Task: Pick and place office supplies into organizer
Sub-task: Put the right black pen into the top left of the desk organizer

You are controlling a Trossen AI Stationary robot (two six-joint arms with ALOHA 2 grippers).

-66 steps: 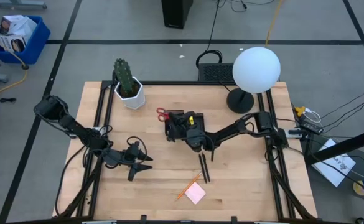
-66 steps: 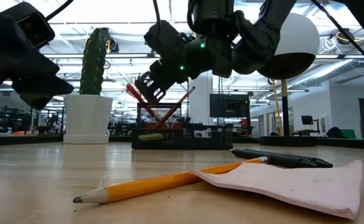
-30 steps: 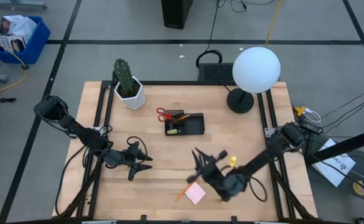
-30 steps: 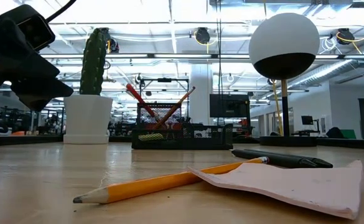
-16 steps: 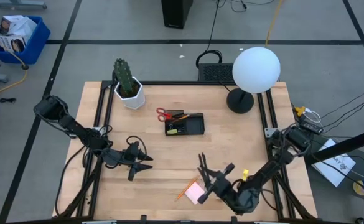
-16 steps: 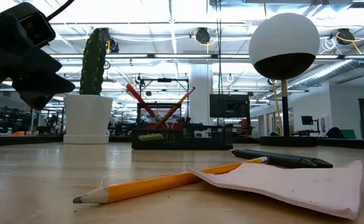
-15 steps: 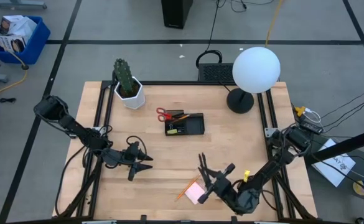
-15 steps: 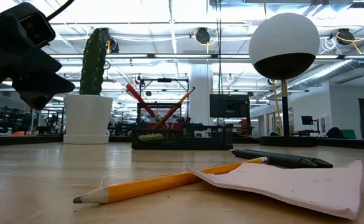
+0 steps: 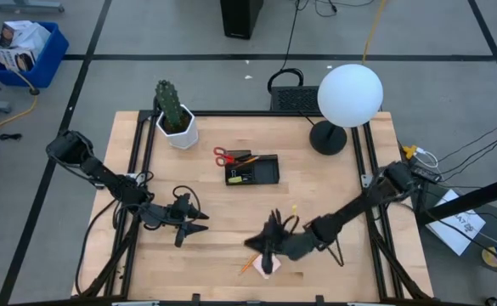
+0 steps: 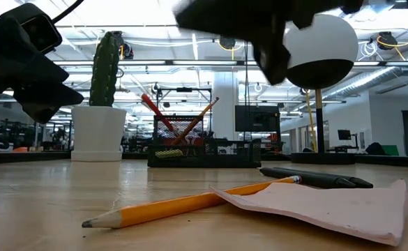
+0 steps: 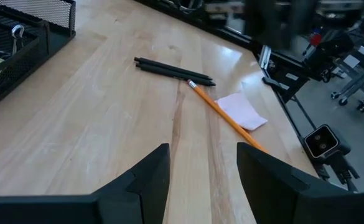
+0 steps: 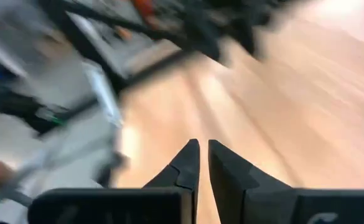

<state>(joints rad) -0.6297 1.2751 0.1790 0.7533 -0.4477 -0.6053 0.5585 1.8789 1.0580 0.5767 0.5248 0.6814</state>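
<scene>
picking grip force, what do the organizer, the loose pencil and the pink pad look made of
Organizer: black wire mesh, likely metal, with see-through walls.
Pencil: probably wood, glossy orange paint, bare sharpened tip.
Pink pad: paper, thin matte sheets with a slightly curled edge.

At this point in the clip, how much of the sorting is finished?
Partly done. The organizer already holds red-handled scissors and a pencil. Nothing is gripped: the right gripper hangs, jaws nearly shut, over the leftovers. The orange pencil, two black pens and pink pad remain. Left gripper waits, open.
</scene>
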